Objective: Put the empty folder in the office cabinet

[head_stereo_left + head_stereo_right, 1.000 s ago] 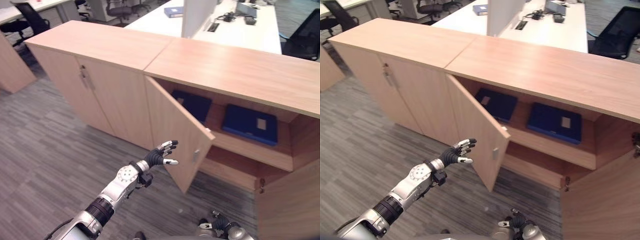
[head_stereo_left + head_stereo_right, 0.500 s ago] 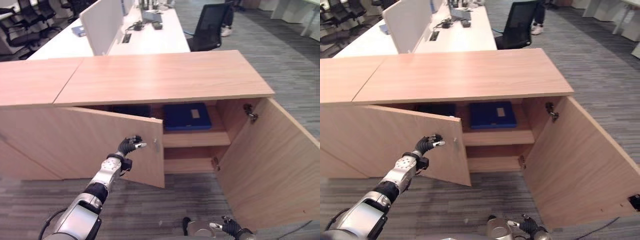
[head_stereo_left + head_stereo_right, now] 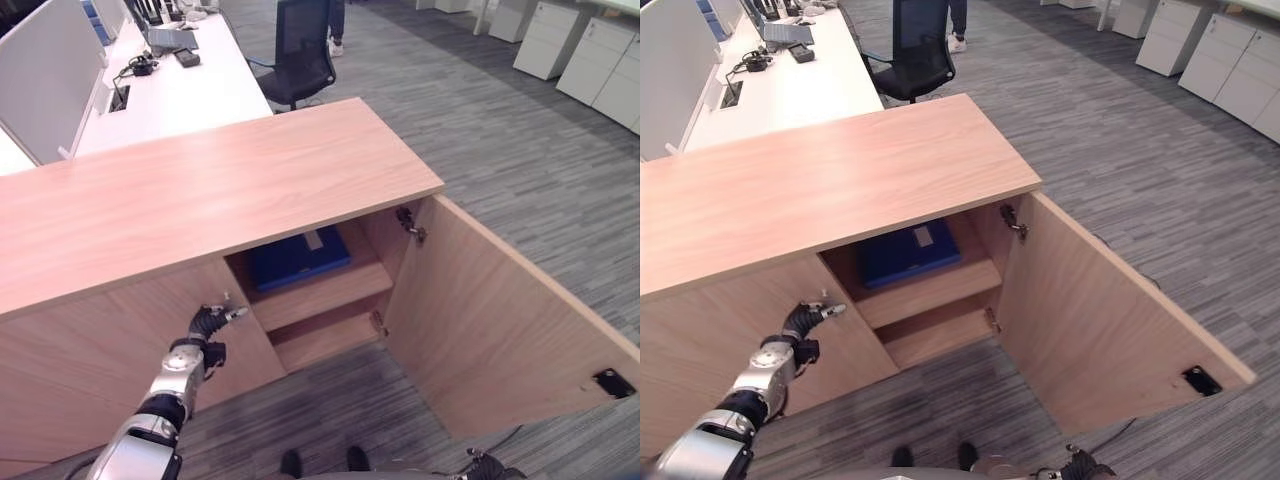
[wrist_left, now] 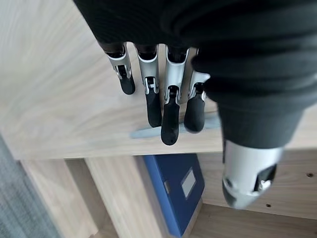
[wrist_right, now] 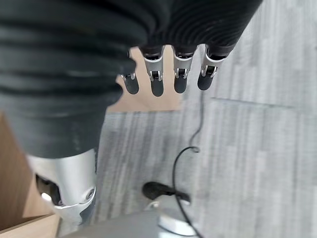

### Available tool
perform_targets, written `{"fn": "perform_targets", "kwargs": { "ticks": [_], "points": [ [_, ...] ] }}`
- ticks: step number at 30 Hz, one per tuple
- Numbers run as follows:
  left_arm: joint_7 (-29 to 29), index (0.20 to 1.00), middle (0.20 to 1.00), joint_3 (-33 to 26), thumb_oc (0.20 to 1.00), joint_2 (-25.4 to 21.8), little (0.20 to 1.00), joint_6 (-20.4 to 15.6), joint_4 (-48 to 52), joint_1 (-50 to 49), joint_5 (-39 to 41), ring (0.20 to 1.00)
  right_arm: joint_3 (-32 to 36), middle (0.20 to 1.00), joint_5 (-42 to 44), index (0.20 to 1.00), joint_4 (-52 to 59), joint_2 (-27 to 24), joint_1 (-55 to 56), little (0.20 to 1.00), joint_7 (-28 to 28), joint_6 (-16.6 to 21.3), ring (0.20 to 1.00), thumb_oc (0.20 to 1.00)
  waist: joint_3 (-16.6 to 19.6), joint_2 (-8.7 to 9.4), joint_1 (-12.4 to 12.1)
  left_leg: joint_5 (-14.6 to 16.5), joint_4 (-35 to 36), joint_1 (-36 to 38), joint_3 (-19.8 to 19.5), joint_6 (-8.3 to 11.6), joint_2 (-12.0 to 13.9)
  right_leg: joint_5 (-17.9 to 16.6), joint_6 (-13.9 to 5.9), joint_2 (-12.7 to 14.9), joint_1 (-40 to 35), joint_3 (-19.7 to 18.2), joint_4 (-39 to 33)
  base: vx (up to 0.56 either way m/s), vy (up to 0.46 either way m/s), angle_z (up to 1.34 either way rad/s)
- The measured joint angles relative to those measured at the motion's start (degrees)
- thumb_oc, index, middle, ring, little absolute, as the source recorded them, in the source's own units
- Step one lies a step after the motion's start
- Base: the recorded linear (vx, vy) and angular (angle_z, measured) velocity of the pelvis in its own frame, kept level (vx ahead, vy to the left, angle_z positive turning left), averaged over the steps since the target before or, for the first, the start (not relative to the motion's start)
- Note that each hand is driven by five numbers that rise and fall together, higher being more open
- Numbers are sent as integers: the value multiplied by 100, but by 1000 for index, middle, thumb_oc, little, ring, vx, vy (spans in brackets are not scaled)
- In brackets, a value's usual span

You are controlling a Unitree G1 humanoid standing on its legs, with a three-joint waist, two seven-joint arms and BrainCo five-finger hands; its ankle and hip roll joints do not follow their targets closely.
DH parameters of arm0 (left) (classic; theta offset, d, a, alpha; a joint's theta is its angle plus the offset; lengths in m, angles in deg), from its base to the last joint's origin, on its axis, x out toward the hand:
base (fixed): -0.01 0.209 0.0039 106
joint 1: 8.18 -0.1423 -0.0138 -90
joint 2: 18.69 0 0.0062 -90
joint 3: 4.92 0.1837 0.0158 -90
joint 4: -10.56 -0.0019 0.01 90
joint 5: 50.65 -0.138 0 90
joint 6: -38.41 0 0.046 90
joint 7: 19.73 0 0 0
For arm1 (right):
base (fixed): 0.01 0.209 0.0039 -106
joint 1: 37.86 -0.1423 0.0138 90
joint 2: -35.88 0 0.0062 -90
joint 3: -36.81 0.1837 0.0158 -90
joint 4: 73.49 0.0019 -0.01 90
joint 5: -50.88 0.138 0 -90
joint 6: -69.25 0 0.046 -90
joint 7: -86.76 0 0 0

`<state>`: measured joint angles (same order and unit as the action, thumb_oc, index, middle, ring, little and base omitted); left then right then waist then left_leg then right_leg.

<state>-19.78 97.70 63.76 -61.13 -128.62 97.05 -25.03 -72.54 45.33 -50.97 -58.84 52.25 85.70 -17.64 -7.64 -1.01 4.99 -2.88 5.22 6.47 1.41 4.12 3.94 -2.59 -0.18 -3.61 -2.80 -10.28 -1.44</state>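
Swung nearly closed since a moment ago, the left light-wood cabinet door [image 3: 130, 330] now stands almost flush with the front of the low light-wood office cabinet [image 3: 200, 190]. The left hand [image 3: 208, 322] rests its straight, released fingers [image 4: 153, 106] against that door near its free edge. The dark blue folder [image 3: 297, 258] lies flat on the upper shelf [image 3: 330, 290] inside. The right door [image 3: 490, 330] hangs wide open. The right hand [image 5: 163, 74] hangs relaxed, grasping nothing, above the grey carpet floor [image 5: 257, 148].
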Motion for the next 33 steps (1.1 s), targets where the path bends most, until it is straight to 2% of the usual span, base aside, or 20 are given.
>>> {"fn": "perform_targets", "kwargs": {
  "ticks": [2,3,7,8,9,10,11,12,13,14,15,16,17,19,21,25,26,28,30,33],
  "points": [
    [-92,1000,1000,170,1000,190,1000,-47,613,-421,-17,1000,97,1000,0,1000,20,227,-9,1000,-3,40,1000,1000,1,27,-112,65,1,38,169,-147,-149,159,-267,212,38,23,45,-79,115,-55],
    [-140,1000,1000,303,1000,286,1000,-66,936,-585,-60,1000,191,1000,3,1000,2,324,-91,1000,-16,22,1000,1000,-15,0,-232,101,4,7,393,-267,-241,172,-387,420,248,332,217,-108,70,-56],
    [-156,1000,1000,302,1000,237,1000,-83,1003,-719,-191,1000,384,1000,14,1000,1,321,-110,1000,-21,7,1000,1000,-23,-9,-255,162,51,22,611,-391,-282,143,-437,673,460,881,429,-122,-3,-36],
    [-157,1000,1000,304,1000,237,1000,-81,1001,-762,-202,1000,400,1000,16,1000,1,332,-115,1000,-27,3,1000,1000,-31,-25,-262,96,25,11,656,-404,-247,185,-467,723,552,1015,501,-160,-56,-22],
    [-158,1000,1000,287,1000,275,1000,-120,1016,-829,-230,1000,532,1000,22,1000,-35,310,-166,1000,-39,-2,1000,1000,-28,-97,-318,38,-4,-37,882,-398,-163,323,-439,1005,633,1995,712,-77,-96,-86],
    [-200,1000,1000,239,1000,286,1000,-126,1004,-928,-243,1000,615,1000,17,1000,-181,278,-302,1000,-45,-8,1000,1000,-83,-232,-561,120,-8,-6,1188,-470,-59,393,-556,1739,898,3257,1430,-41,-123,-78],
    [-274,1000,1000,263,1000,295,1000,-66,939,-947,-252,1000,601,1000,18,1000,-169,292,-281,1000,-41,-6,1000,1000,-75,-220,-501,112,-6,-4,1187,-457,-48,413,-685,1967,861,3171,1554,-51,-217,-94],
    [-399,1000,1000,280,1000,329,1000,-17,879,-1129,-336,1000,625,1000,46,1000,-166,325,-229,1000,-41,-5,1000,1000,-29,-96,-472,104,-6,56,1266,-310,-43,369,-1000,2325,725,2841,1483,-17,-191,-26],
    [-455,1000,1000,321,1000,327,1000,8,868,-1220,-415,1000,627,1000,57,1000,-172,344,-195,1000,-38,-3,1000,1000,16,-13,-443,107,-6,64,1292,-280,-41,298,-1127,2340,613,2642,1302,-12,-143,-42],
    [-535,1000,1000,322,1000,316,1000,19,870,-1357,-484,1000,644,1000,137,1000,-186,374,-126,1000,-32,-7,1000,1000,93,152,-406,91,-8,86,1369,-126,-69,180,-1253,2312,465,2443,962,-6,-101,-43],
    [-552,1000,1000,308,1000,425,1000,38,750,-1476,-487,1000,691,1000,216,1000,-228,322,-103,1000,-37,-12,1000,1000,141,106,-396,102,-6,159,1437,-17,36,135,-1243,2117,339,2382,665,22,-152,-65],
    [-622,1000,1000,336,1000,561,1000,71,717,-1701,-590,1000,700,1000,220,1000,-233,146,-30,1000,-86,-41,1000,1000,196,-23,-364,55,-6,210,1426,-27,255,-11,-1086,1826,165,2337,343,21,-154,-66],
    [-660,1000,1000,337,1000,651,1000,71,692,-1789,-621,1000,714,1000,220,1000,-243,66,61,1000,-100,-91,1000,1000,296,-187,-356,34,-8,241,1439,1,376,-111,-1009,1665,61,2292,100,38,-191,-59],
    [-720,1000,1000,322,1000,775,1000,71,612,-1832,-642,1000,808,1000,223,1000,-250,-127,234,1000,-134,-126,1000,1000,358,-298,-371,15,-72,270,1546,32,573,-261,-910,1414,-58,2191,-287,12,-147,-42],
    [-720,1000,1000,299,1000,783,1000,63,475,-1814,-693,1000,866,1000,232,1000,-244,-267,241,1000,-134,-121,1000,1000,413,-403,-277,11,-178,233,1561,44,711,-267,-895,1274,-60,2106,-394,10,-99,-27],
    [-699,1000,1000,298,1000,901,1000,70,53,-1737,-838,1000,1086,1000,467,1000,-244,-525,185,1000,-154,-111,1000,1000,486,-565,-107,-7,-180,264,1580,95,788,-302,-852,1188,-26,1995,-393,20,-78,-16],
    [-699,1000,1000,300,1000,947,1000,68,-32,-1735,-872,1000,1089,1000,533,1000,-235,-597,172,1000,-151,-111,1000,1000,484,-600,-82,37,-161,276,1583,159,795,-318,-864,1182,-25,1996,-393,9,-67,-1],
    [-679,1000,1000,306,1000,971,1000,80,-269,-1741,-1002,1000,1134,1000,688,1000,-227,-866,-10,1000,-160,-86,1000,1000,426,-682,-87,202,-117,274,1618,435,781,-428,-903,1216,73,1908,-392,-6,-95,-15],
    [-672,1000,1000,306,1000,956,1000,84,-300,-1752,-1055,1000,1152,1000,694,1000,-226,-883,-49,1000,-163,-83,1000,1000,414,-665,-87,202,-117,279,1633,435,756,-443,-911,1234,75,1889,-392,4,-54,-14],
    [-601,1000,1000,309,1000,896,1000,94,-702,-1860,-1330,1000,1280,1000,913,1000,-153,-1297,-694,1000,-264,23,1000,1000,365,-547,-122,221,-11,334,1685,423,740,-475,-908,1245,53,1854,-394,20,-40,-8]
  ]
}}
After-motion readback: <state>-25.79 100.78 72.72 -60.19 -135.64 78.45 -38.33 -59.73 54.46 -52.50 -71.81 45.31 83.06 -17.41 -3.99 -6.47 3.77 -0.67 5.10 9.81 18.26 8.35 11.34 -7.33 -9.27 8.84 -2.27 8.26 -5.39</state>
